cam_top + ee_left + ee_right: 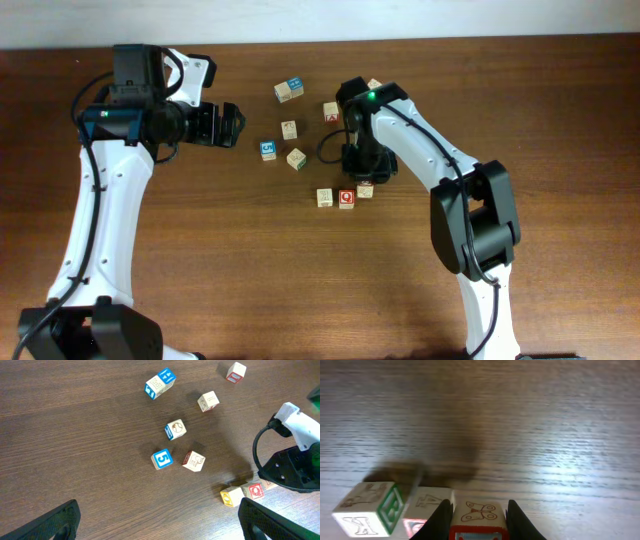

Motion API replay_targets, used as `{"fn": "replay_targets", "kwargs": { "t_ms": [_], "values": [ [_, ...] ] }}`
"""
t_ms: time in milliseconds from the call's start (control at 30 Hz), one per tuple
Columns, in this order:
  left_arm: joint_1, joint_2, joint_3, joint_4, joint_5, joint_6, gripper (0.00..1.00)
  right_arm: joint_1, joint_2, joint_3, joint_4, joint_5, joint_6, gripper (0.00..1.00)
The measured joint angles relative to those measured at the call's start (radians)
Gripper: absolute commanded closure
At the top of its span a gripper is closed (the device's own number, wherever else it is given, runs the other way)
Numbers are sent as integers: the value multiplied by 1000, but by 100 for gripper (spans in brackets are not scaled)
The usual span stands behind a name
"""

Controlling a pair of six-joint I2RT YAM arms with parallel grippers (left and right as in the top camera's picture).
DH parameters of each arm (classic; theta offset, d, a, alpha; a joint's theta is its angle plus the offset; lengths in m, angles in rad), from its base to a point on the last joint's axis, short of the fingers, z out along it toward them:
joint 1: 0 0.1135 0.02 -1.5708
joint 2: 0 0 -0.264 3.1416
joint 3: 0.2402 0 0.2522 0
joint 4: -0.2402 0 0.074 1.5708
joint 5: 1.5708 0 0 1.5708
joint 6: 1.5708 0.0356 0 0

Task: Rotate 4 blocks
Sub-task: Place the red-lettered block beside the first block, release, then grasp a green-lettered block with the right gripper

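Right claw (pixel 479 509) clamped on butterfly block (pixel 480 516), just beside Q block (pixel 346 198) on table (pixel 200 250). Left claw (pixel 233 126) wide apart.

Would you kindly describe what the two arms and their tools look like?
The left arm and right arm have white shells, black joints and black cables. The right carries a small green light. The left tool and right tool are black.
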Motion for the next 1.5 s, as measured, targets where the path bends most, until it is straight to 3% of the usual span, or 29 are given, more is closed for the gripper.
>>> {"fn": "replay_targets", "kwargs": {
  "t_ms": [133,400,500,667,767,867,933,1000,1100,1333,1500],
  "values": [
    [0,0,0,0,0,0,1,11,0,-14,-27,47,54,70],
    [0,0,0,0,0,0,1,41,0,-61,15,60,72,70],
    [0,0,0,0,0,0,1,41,0,-92,35,64,77,45],
    [0,0,0,0,0,0,1,40,0,-89,33,63,69,44],
    [0,0,0,-2,0,0,1,17,6,85,8,64,18,40],
    [0,0,0,0,0,0,1,-20,4,185,257,72,-53,36],
    [0,2,0,-4,0,0,1,-14,37,187,486,78,-150,36],
    [0,3,0,0,0,0,1,-12,93,187,571,79,-206,36],
    [0,3,0,0,0,0,1,-12,188,187,618,85,-261,37],
    [0,3,0,0,0,0,1,-12,224,187,711,94,-296,73],
    [0,3,0,0,0,0,1,-12,224,201,665,94,-296,74]
  ]
}}
